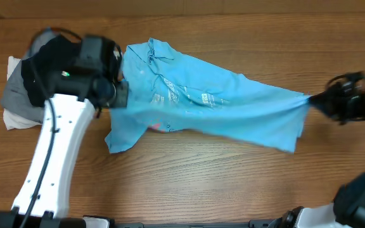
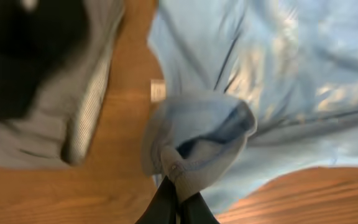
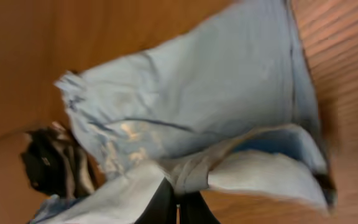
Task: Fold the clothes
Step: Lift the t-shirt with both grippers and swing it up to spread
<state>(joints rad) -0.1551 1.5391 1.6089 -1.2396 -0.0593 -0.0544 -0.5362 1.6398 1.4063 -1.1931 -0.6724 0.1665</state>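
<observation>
Upper left of the overhead frame: a pile of black, grey and white garments (image 1: 12, 96) sits on the wooden counter (image 1: 201, 190), half covered by the left arm (image 1: 56, 158). Just right of that pile, the left hand (image 2: 179, 198) is clamped tight on a bunched fold of the sky-blue T-shirt (image 1: 220, 101). The left wrist view shows dark fingers pinching the cloth at bottom centre. The shirt runs across the middle of the overhead frame, pulled into a long band, with white lettering near its centre and a touch of red at the lower edge. Its lower-left corner lies on the counter. Far right, the right hand (image 3: 178, 202) has the opposite edge nipped between closed fingers, and the cloth is drawn to a point there. Both hands look blurred from above.
</observation>
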